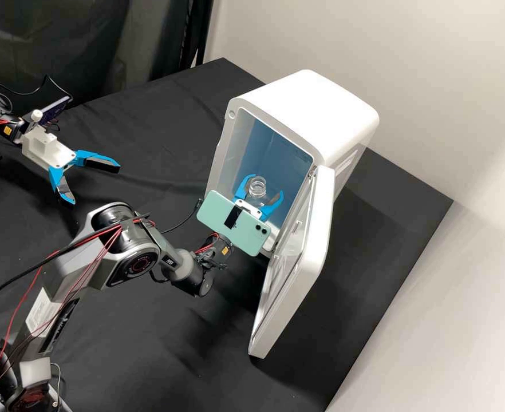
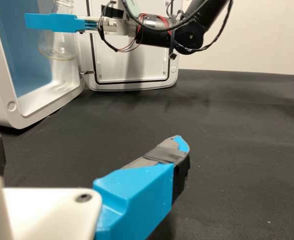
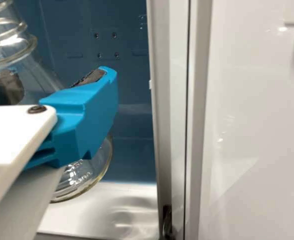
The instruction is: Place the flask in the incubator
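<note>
The white incubator (image 1: 321,114) stands on the black bench with its door (image 1: 292,257) swung open and a blue interior. A clear glass flask (image 1: 257,186) is upright just inside the opening. My right gripper (image 1: 261,194) reaches in and is shut on the flask's neck; the flask (image 2: 57,42) seems to hang slightly above the floor, with a blue finger (image 2: 54,22) across its neck. The flask's round body (image 3: 84,172) shows behind one finger (image 3: 82,115). My left gripper (image 1: 94,183) is open and holds nothing, above the bench well left of the incubator (image 2: 17,107).
A mint-green phone (image 1: 235,223) is mounted on the right arm's wrist, right before the opening. The open door (image 3: 247,120) stands close beside the right gripper. Cables run along both arms. Bare black bench (image 2: 227,130) lies between my left gripper (image 2: 87,142) and the incubator.
</note>
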Controlling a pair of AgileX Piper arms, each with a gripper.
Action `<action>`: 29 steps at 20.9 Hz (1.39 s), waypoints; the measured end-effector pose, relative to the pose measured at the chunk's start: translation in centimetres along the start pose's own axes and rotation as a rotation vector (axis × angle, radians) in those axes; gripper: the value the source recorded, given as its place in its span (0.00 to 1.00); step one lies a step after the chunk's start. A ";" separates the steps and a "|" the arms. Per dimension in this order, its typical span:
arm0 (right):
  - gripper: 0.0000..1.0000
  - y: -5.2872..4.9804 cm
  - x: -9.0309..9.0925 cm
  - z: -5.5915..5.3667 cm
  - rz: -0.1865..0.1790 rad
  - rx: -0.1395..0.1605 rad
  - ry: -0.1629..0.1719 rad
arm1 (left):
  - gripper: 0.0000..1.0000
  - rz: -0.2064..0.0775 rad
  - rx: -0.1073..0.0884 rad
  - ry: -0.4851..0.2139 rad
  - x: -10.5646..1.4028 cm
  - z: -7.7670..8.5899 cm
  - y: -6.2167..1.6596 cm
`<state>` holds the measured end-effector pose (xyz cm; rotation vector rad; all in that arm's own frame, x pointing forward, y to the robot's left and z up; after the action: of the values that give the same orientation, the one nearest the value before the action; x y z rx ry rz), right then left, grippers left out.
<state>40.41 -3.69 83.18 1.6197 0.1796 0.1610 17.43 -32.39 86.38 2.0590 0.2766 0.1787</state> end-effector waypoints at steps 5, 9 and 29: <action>0.00 -0.6 1.6 0.3 0.007 -0.025 0.022 | 1.00 0.000 0.000 0.000 0.0 0.0 0.00; 0.00 -0.9 2.9 -0.1 0.018 -0.029 0.046 | 1.00 0.000 0.000 0.000 0.0 0.0 0.00; 0.00 -3.6 9.2 3.2 -0.046 -0.071 -0.108 | 1.00 -0.010 -0.001 -0.009 0.1 0.1 -0.18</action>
<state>50.04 -4.60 79.37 1.5480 0.1269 0.0435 17.56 -32.39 86.15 2.0570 0.2813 0.1638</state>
